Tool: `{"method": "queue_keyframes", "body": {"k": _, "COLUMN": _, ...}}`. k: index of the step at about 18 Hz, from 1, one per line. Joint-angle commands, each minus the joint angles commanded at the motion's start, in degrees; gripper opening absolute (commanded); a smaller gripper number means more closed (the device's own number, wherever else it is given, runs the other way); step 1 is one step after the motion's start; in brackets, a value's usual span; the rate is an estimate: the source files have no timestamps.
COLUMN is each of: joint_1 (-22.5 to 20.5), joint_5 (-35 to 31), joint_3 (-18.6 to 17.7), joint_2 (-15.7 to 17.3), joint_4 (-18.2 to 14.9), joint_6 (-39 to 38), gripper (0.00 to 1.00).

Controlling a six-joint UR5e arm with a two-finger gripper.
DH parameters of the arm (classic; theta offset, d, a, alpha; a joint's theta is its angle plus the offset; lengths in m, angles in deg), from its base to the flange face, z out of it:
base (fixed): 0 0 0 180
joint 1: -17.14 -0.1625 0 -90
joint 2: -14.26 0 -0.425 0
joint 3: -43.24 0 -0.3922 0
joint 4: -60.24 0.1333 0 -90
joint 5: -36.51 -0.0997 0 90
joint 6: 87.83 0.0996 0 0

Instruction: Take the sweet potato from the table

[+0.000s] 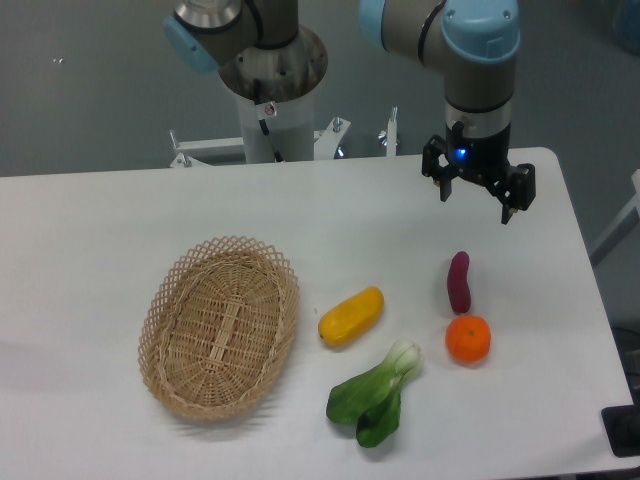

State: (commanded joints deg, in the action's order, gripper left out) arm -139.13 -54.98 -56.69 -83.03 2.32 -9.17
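The sweet potato (458, 282) is a slim purple tuber lying on the white table (90, 250), right of centre, just above the round orange (468, 339). My gripper (476, 204) hangs above the table's far right part, up and slightly right of the sweet potato and clear of it. Its two black fingers are spread apart and hold nothing.
A yellow-orange oblong vegetable (351, 315) lies left of the sweet potato. A green bok choy (375, 395) lies near the front. A woven oval basket (219, 326) sits at the left. The robot's base (270, 90) stands behind the table's far edge.
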Motion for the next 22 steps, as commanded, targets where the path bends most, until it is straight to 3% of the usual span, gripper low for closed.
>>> {"method": "queue_keyframes", "body": {"k": 11, "joint_1": 0.4, "joint_5": 0.4, "joint_3": -0.3, "joint_2": -2.3, "joint_4": 0.7, "joint_6": -4.5, "gripper": 1.0}}
{"method": "queue_keyframes", "body": {"k": 14, "joint_1": 0.4, "joint_5": 0.4, "joint_3": -0.3, "joint_2": -4.9, "joint_4": 1.4, "joint_6": -5.0, "gripper": 1.0}}
{"method": "queue_keyframes", "body": {"k": 18, "joint_1": 0.8, "joint_5": -0.1, "joint_3": -0.6, "joint_2": -9.0, "joint_4": 7.4, "joint_6": -7.3, "gripper": 1.0}}
{"method": "queue_keyframes", "body": {"k": 22, "joint_1": 0.3, "joint_5": -0.1, "joint_3": -1.1, "joint_2": -12.3, "joint_4": 8.2, "joint_6": -7.4, "gripper": 1.0}}
